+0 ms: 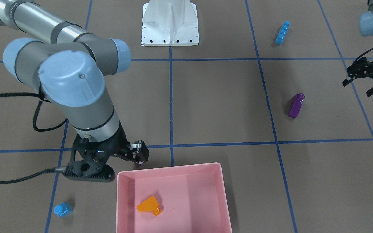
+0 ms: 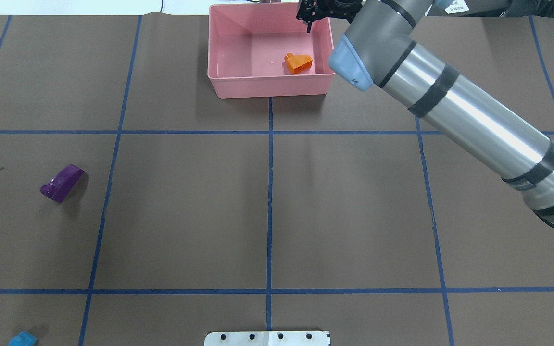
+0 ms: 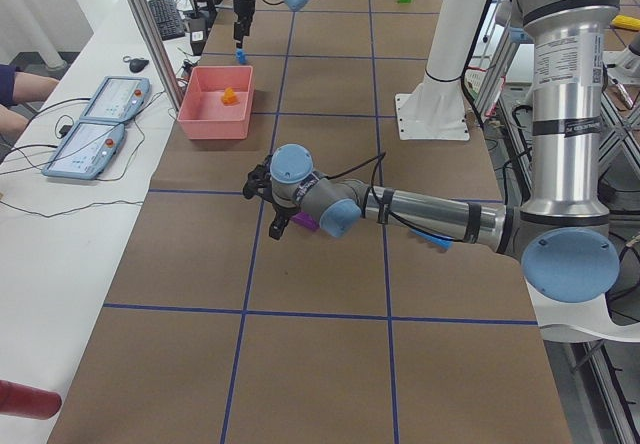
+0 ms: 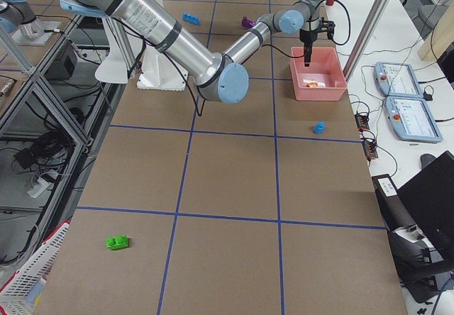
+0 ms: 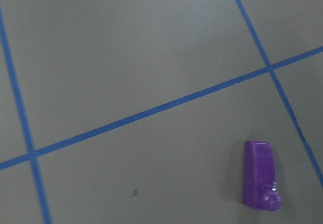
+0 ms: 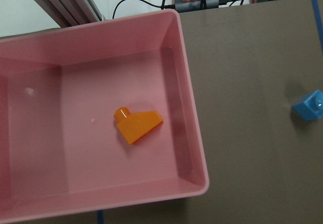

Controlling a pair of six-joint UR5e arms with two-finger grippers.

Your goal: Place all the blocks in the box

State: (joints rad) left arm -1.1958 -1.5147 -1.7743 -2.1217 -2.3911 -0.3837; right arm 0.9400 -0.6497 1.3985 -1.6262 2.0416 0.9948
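Well, only the orange sloped plastic brick is in the shallow pink tray. The purple brick, small blue brick, long blue brick and green brick lie outside. Left gripper spread; right gripper spread too.

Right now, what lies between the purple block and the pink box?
Only bare table crossed by blue tape lines separates the purple block from the box, per the overhead view.
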